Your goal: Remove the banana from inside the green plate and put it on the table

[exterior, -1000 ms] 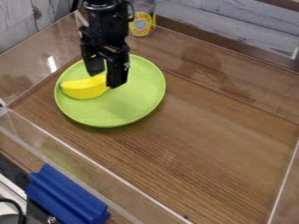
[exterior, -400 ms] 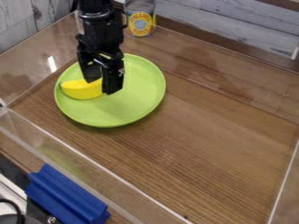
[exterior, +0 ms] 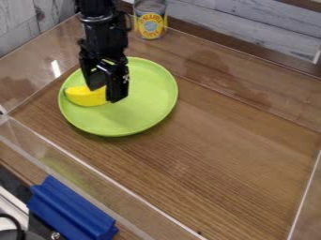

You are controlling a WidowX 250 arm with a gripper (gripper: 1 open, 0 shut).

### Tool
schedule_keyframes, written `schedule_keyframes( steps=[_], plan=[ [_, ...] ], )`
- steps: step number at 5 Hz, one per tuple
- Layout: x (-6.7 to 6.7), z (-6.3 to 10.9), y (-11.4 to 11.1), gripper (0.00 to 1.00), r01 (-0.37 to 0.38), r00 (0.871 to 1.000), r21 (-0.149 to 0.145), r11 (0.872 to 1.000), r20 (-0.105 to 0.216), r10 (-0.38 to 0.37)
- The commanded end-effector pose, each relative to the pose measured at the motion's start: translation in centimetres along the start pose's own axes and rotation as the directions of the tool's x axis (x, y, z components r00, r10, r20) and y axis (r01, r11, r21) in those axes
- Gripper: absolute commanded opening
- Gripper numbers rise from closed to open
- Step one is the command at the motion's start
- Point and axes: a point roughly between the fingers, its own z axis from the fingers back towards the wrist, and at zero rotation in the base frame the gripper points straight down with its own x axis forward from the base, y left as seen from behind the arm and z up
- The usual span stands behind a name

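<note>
Your black two-fingered gripper (exterior: 105,81) points straight down over the left part of the large round lime-green plastic plate (exterior: 148,103), jaws spread wide, gripping nothing. Note the short curved yellow toy banana (exterior: 83,95) lying inside that plate, partly behind the fingers, on the brown wood-grain table (exterior: 226,150).

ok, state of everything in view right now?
gripper: open, pointing down over the banana
banana: lying in the green plate, partly hidden by the gripper, not lifted
green plate: flat on the table
table: bare wood where visible
blue object: outside the near wall
</note>
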Motion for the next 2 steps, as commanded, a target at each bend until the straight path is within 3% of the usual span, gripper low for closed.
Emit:
schedule_keyframes(
  steps=[1, 2],
  plan=[
    [0.16, 0.62, 0.6, 1.0, -0.01, 0.999, 0.011, 1.0, 0.032, 0.009],
    [0.12, 0.51, 1.07, 1.0, -0.018, 0.999, 0.004, 1.0, 0.04, 0.018]
  ],
)
